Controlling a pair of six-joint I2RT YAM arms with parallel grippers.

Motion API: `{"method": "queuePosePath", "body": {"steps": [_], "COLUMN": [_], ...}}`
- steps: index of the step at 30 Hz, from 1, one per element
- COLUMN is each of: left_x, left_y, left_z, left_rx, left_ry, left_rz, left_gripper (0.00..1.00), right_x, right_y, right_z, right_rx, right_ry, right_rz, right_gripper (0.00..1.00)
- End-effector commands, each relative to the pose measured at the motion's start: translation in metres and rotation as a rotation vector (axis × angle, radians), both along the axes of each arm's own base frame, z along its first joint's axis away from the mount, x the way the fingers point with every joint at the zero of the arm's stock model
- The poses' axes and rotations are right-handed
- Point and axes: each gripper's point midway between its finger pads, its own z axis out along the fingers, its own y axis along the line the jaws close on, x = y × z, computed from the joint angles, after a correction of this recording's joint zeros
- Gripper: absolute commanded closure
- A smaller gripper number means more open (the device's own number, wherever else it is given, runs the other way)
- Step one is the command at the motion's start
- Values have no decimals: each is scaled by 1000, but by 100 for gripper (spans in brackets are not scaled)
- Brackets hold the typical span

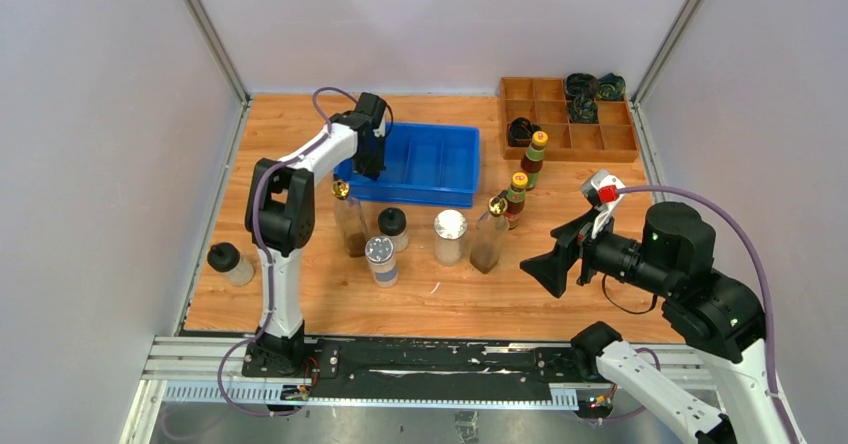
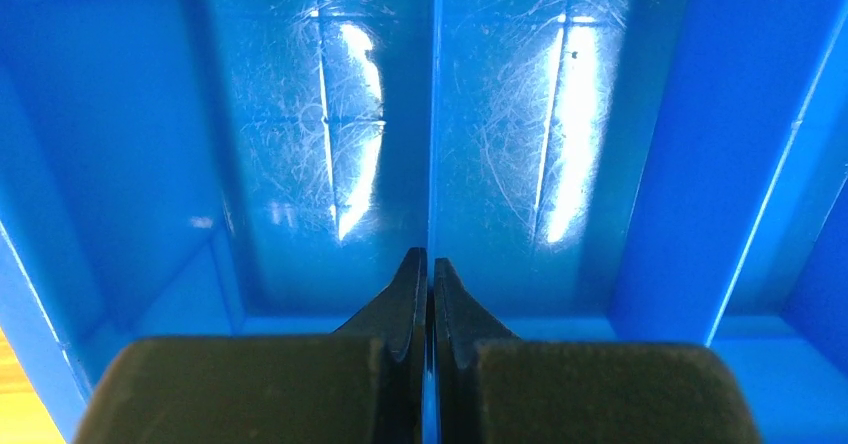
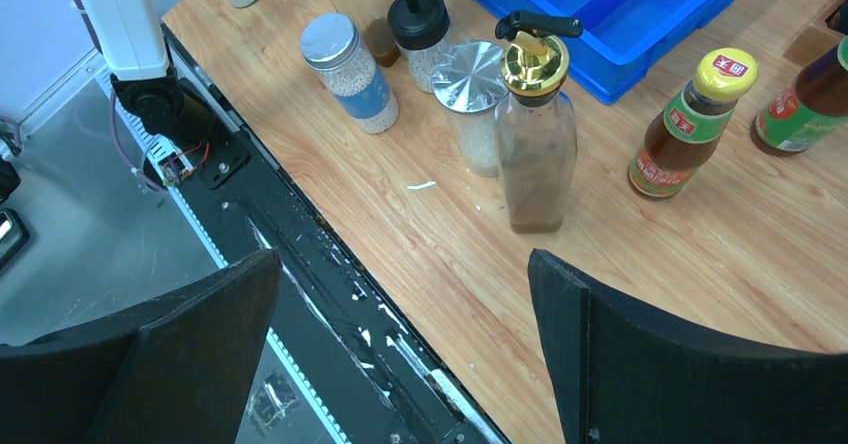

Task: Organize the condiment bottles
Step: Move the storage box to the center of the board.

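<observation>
On the table (image 1: 450, 302), a cruet (image 3: 535, 154) stands ahead of the right pincer (image 3: 400, 269).

Bright, even indoor light, with glare on shiny plastic.
Soft overhead light covers the wooden table (image 1: 500, 299), leaving only short, faint shadows. In the left wrist view, white streaks of glare flare across the scratched floor of the blue bin (image 2: 700, 114), and the near black fingers (image 2: 405, 304) look soft and blurred. The right wrist view is sharp, and a silver lid (image 3: 470, 62) gleams.
</observation>
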Motion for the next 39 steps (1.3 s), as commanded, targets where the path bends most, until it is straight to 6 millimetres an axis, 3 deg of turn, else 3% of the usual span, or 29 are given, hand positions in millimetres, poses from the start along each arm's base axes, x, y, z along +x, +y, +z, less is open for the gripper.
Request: {"method": "queuePosePath", "body": {"steps": [1,27,35,39], "left_x": [-14,-55,-31,-7], "left_y": [1,-17,-18,-19], "left_z": [12,-2,22,48], "left_rx": [-7,-57,-20,8], "left_ry": [-10,46,-11,-76], "left_rz": [10,92,56,30], "left_gripper": [100,100,66,51], "right_x": [0,-7,-12,-13], "right_y": [4,6,5,5], "right_z": [1,-3,-1,0], "right_rx": [16,56,63,64], "right_ry": [-8,-1,-9,-10], "right_rz": [17,28,38,47], "right_gripper": [0,0,0,0]}}
